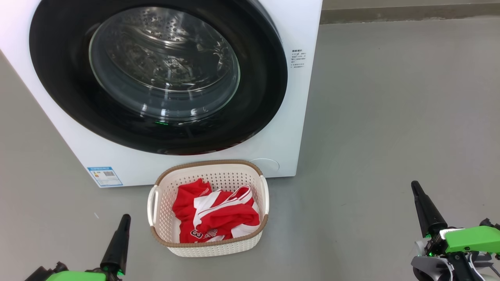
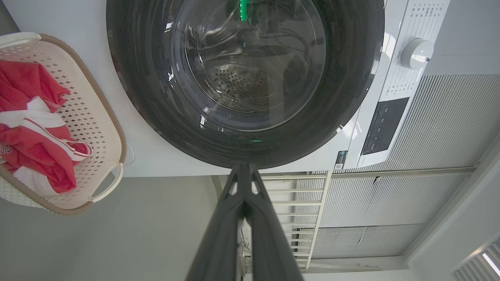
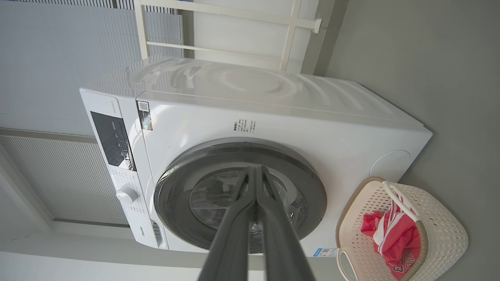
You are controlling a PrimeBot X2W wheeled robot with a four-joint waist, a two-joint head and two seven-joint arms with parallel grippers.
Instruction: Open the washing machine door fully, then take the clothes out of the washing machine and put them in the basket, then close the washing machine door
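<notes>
- Closest to us are our two grippers. Our left gripper (image 1: 124, 222) sits low on the left. Its two dark fingers are pressed together with nothing between them.
- Our right gripper (image 1: 417, 191) sits low on the right. Its fingers are pressed together too, and it holds nothing.
- Both hang over the grey floor (image 1: 390, 117), well apart from the things ahead.
- A bit further on, between the two grippers, is the basket (image 1: 207, 163). It stands on the floor just in front of the washing machine (image 1: 300, 117).
- The clothes (image 1: 222, 218) lie inside the basket. They are red with white trim, in a soft heap below the rim.
- Behind the basket is the washing machine door (image 1: 258, 97). It looks shut, with its black ring lying flat against the white front.
- Looking through the door, we see the shiny drum (image 1: 168, 62) and no red in it. So we think the machine is empty.
- We think we are at the last step, closing the door, and it looks done or very nearly done.
- To do it well, the door must go in until it catches. We cannot tell from here if it is latched.
- If a push is needed, we would press gently on the black ring, not on the see-through middle.
- We would reach around the basket so that we do not knock it over.
</notes>
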